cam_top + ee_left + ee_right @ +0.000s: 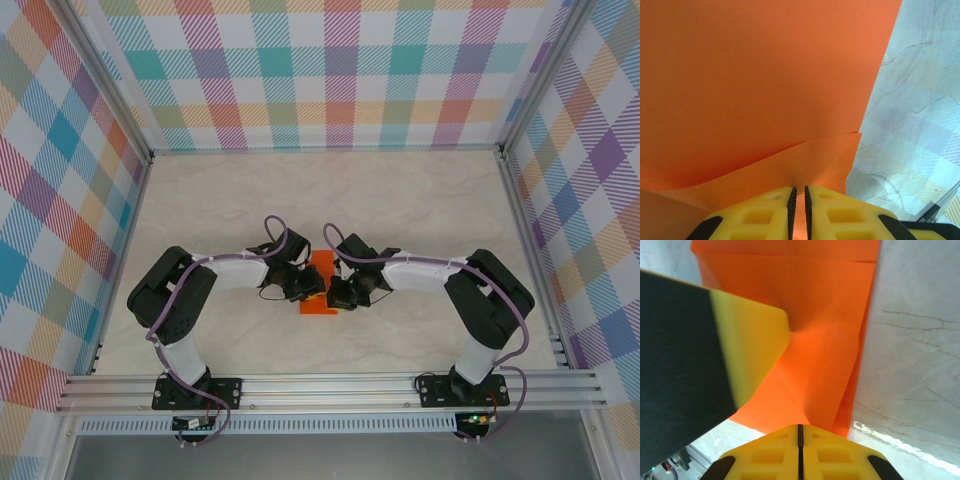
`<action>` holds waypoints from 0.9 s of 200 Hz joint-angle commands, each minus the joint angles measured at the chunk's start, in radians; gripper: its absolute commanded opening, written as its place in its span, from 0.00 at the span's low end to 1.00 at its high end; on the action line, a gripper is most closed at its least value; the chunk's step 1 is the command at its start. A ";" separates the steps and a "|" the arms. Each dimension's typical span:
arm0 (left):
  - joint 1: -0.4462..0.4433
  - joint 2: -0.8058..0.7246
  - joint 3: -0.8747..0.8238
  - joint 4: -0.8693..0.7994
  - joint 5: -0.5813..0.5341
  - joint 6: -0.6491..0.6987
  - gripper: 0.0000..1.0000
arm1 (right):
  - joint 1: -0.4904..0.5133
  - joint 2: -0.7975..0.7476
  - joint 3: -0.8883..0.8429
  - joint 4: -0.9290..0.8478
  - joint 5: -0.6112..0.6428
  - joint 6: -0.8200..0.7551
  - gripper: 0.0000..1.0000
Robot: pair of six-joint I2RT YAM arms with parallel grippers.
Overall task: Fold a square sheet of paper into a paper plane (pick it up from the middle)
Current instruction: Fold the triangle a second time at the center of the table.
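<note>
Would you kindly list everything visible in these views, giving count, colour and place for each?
orange paper sheet: one, bright orange, partly folded, mid-table between the two end effectors
table: one, pale marbled, beneath everything
plaid walls: three, multicoloured check, at the back and both sides
metal frame rail: one, silver, along the near edge, carrying the arm bases
left arm: one, black and white, reaching in from the left
right arm: one, black and white, reaching in from the right
left end effector: one, yellow fingers, part open at the sheet
right end effector: one, yellow fingers, shut on the sheet's near edge
</note>
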 commanded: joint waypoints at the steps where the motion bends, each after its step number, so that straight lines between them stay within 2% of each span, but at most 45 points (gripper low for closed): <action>1: 0.007 0.013 -0.029 -0.072 -0.081 -0.017 0.17 | 0.005 0.022 0.018 -0.023 0.022 0.012 0.08; 88: 0.006 0.012 -0.031 -0.079 -0.095 -0.021 0.16 | 0.005 0.031 0.007 -0.060 0.036 0.003 0.08; 137: 0.007 0.013 -0.030 -0.079 -0.095 -0.025 0.16 | 0.029 -0.029 0.015 -0.035 0.020 -0.012 0.09; 180: 0.006 0.019 -0.028 -0.075 -0.093 -0.028 0.16 | 0.036 0.018 -0.010 -0.026 0.042 0.014 0.08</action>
